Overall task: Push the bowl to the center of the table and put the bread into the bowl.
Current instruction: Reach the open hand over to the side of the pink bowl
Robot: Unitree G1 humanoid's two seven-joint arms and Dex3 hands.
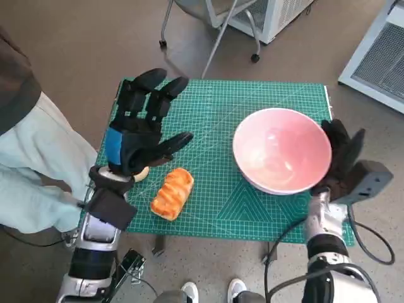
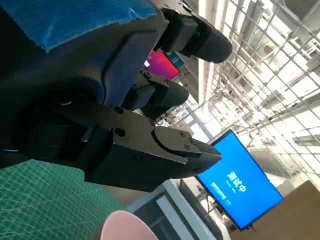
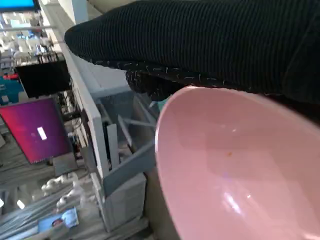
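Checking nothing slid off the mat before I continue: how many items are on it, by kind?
Bowls: 1, the pink bowl, empty, on the mat's right side.
Breads: 1, the bread, near the mat's front-left edge.
Total: 3 on the green mat, counting the tan round item partly hidden by the left hand.

"Bright, even light here; the pink bowl (image 1: 282, 150) shows soft glare inside."

"Faint shadows beneath it. Around the bowl (image 3: 240, 165) up close, the background's washed out, and the glove edge is blurred."
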